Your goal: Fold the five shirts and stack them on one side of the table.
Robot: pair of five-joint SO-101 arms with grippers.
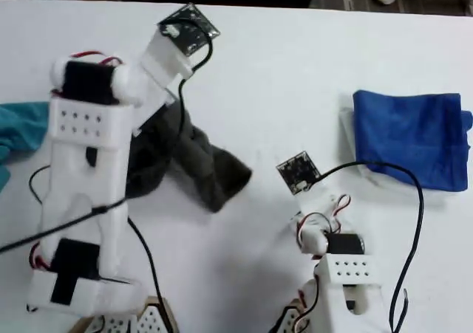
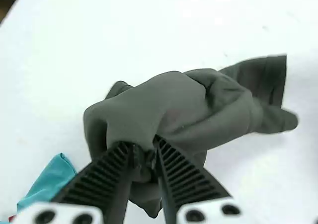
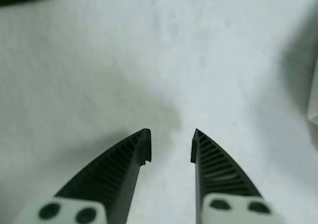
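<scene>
Grey shirt [image 2: 174, 105] in left pincer [image 2: 144, 145], teal shirt [image 1: 22, 126] beside, blue shirt [image 1: 410, 137] apart.

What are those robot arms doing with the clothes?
The left arm has its jaws shut on a bunched dark grey shirt on the white table. The right arm hovers with open jaws over bare table. A folded blue shirt lies at one side, a teal shirt at the other.

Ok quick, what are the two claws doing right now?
Left gripper: closed, holding the grey shirt.
Right gripper: open, holding nothing.
</scene>
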